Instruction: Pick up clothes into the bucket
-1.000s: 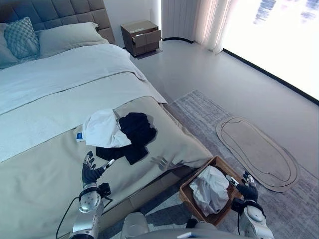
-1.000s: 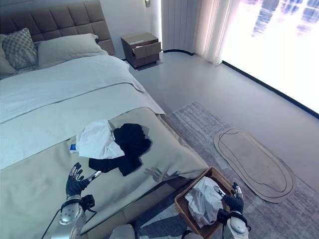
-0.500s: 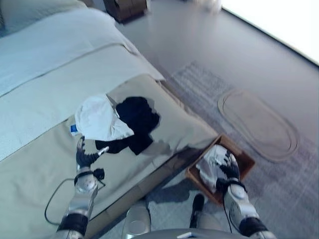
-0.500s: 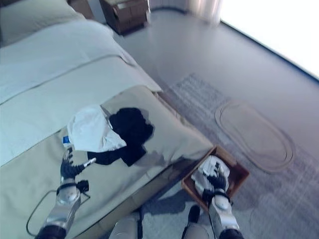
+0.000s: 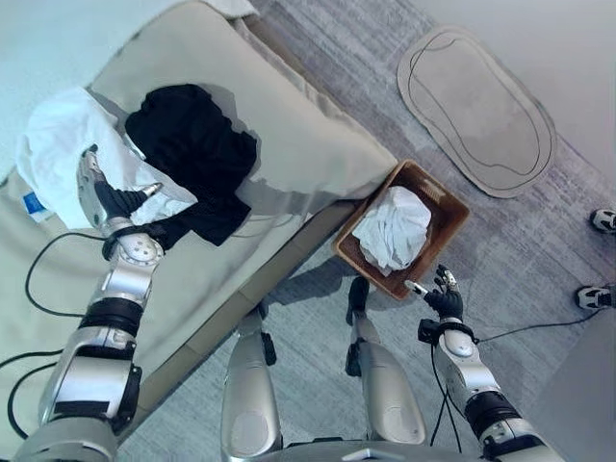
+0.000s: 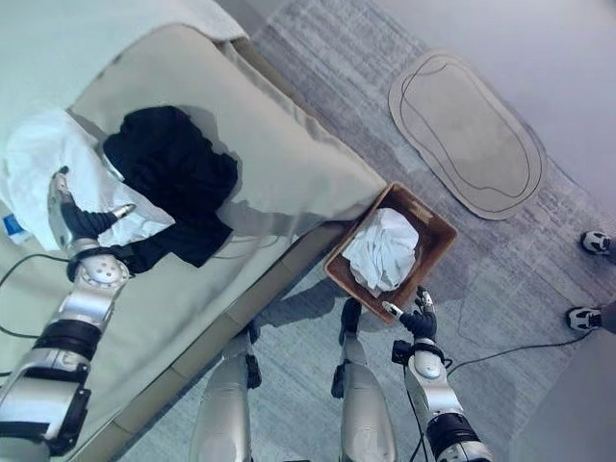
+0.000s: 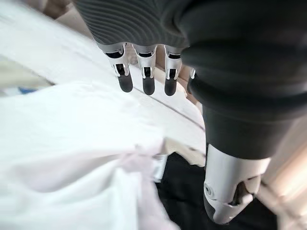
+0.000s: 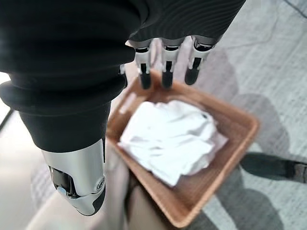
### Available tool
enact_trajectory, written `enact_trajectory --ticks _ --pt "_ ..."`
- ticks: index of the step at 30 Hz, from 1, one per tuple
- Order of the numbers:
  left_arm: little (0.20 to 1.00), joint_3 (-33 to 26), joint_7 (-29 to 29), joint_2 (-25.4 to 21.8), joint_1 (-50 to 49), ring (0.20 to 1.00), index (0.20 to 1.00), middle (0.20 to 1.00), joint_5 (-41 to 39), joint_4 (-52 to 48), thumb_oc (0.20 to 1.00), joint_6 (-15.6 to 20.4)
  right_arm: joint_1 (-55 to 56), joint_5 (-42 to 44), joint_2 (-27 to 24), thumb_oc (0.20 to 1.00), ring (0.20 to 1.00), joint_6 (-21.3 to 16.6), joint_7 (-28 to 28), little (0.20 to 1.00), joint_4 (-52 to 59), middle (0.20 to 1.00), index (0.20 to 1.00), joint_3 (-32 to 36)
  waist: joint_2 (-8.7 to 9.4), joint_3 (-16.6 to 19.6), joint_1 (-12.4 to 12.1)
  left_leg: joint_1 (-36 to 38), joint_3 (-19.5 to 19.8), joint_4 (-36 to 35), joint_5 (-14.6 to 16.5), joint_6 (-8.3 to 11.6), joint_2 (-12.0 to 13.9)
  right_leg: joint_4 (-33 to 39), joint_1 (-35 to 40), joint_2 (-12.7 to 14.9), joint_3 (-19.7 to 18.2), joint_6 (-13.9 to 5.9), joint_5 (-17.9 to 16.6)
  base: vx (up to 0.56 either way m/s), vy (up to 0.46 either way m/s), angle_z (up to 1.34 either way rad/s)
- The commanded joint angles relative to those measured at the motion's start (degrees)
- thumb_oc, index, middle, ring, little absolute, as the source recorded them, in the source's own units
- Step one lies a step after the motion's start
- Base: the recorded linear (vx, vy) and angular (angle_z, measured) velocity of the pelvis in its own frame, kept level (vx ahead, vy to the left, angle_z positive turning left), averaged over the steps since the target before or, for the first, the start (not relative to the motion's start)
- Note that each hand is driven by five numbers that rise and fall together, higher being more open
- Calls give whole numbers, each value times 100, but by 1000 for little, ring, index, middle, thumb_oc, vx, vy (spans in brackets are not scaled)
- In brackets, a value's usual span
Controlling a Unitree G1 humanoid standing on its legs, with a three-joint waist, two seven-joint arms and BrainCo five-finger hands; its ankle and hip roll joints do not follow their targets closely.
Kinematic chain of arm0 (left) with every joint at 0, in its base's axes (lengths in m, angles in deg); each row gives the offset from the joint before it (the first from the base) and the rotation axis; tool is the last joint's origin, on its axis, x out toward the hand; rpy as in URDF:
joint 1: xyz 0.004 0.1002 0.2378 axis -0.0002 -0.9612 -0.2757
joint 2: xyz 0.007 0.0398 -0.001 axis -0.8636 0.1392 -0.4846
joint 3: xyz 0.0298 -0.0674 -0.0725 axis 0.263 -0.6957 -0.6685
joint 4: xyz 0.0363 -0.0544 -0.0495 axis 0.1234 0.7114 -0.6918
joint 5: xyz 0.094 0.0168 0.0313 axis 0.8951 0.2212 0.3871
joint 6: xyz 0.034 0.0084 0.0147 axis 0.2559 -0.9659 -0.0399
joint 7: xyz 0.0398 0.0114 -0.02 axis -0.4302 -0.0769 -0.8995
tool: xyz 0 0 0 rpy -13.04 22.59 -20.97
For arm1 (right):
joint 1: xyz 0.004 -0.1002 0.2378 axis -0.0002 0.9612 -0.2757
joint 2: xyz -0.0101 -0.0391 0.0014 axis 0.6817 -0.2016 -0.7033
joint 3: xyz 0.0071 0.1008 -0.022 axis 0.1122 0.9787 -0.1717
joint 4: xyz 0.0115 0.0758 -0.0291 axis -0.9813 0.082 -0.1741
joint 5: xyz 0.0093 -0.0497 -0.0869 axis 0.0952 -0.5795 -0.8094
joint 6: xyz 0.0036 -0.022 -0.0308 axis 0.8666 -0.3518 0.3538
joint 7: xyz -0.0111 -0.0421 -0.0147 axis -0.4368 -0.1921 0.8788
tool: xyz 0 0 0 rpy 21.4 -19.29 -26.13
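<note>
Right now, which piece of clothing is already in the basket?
The crumpled white garment lies inside the brown basket on the rug; the other white garment and the black garment lie on the bed.

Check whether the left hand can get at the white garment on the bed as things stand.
Probably yes. The left hand hovers open right over the white garment, fingers straight, nothing between them; the black garment lies beside it, not over the near part.

Brown basket [image 5: 450,207], white cloth [image 5: 395,226] (black garment [image 5: 188,144] abed).
</note>
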State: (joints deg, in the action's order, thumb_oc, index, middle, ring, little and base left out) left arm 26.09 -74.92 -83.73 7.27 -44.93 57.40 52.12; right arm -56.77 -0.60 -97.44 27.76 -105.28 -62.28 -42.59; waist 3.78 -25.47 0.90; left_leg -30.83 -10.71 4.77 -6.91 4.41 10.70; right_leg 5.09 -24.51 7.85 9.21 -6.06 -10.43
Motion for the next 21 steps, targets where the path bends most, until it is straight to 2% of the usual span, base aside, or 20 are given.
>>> enact_trajectory --ticks 1,3,4,7,12,17,18,19,20,21 --pt "1000 -24 -355 -568 159 1000 1000 1000 476 444 1000 -152 171 25 -121 1000 1000 -346 -109 1000 254 1000 1000 -39 283 273 81 -875 276 1367 525 78 -33 -487 644 872 179 -794 208 0 0 0" --pt "1000 121 -350 -627 395 1000 1000 1000 533 804 1000 -290 170 95 -125 1000 1000 -371 -92 1000 267 1000 1000 -85 304 253 112 -984 294 1483 573 62 -17 -463 614 866 201 -814 169 9 7 2" --pt "1000 279 -363 -699 613 1000 1000 1000 726 1101 1000 -522 177 104 -147 1000 1000 -385 -79 1000 286 1000 1000 -141 328 249 131 -1072 311 1556 606 47 -10 -450 601 871 222 -824 175 10 9 3" --pt "1000 457 -187 -677 945 1000 1000 1000 689 1621 1000 -650 159 203 -175 1000 1000 -406 -23 1000 344 1000 1000 -199 366 253 187 -1155 323 1613 634 38 -14 -456 557 869 253 -835 174 10 5 3" --pt "1000 649 95 -778 1162 1000 1000 1000 627 1767 1000 -569 66 206 -220 1000 1000 -394 42 1000 366 1000 1000 -239 441 268 213 -1255 341 1709 684 29 12 -422 484 821 259 -839 133 5 3 2" --pt "1000 739 409 -888 1092 1000 1000 1000 512 1468 1000 -282 34 198 -272 1000 1000 -414 108 1000 409 1000 1000 -146 447 291 177 -1318 372 1794 722 17 19 -391 507 794 295 -845 138 22 6 0" --pt "677 810 599 -847 1041 677 677 677 534 1350 677 -188 18 181 -307 1000 1000 -401 141 1000 387 1000 1000 -103 434 302 167 -1320 390 1793 726 18 10 -382 518 798 308 -843 152 0 0 0" --pt "580 809 600 -847 1040 580 580 580 534 1349 580 -187 18 182 -308 1000 1000 -401 142 1000 388 1000 1000 -102 433 303 167 -1321 391 1794 726 18 10 -382 518 797 308 -843 152 0 0 0" --pt "238 852 677 -862 1019 238 238 238 582 1279 238 -164 1 187 -328 1000 1000 -400 157 1000 336 1000 1000 -59 415 310 160 -1314 392 1785 729 17 -5 -384 525 802 322 -842 165 0 0 0" --pt "200 897 702 -877 994 200 200 200 674 1188 200 -172 -20 170 -339 1000 1000 -389 167 1000 323 1000 1000 -39 400 315 153 -1304 387 1775 733 16 -14 -390 527 804 323 -843 176 5 31 1"
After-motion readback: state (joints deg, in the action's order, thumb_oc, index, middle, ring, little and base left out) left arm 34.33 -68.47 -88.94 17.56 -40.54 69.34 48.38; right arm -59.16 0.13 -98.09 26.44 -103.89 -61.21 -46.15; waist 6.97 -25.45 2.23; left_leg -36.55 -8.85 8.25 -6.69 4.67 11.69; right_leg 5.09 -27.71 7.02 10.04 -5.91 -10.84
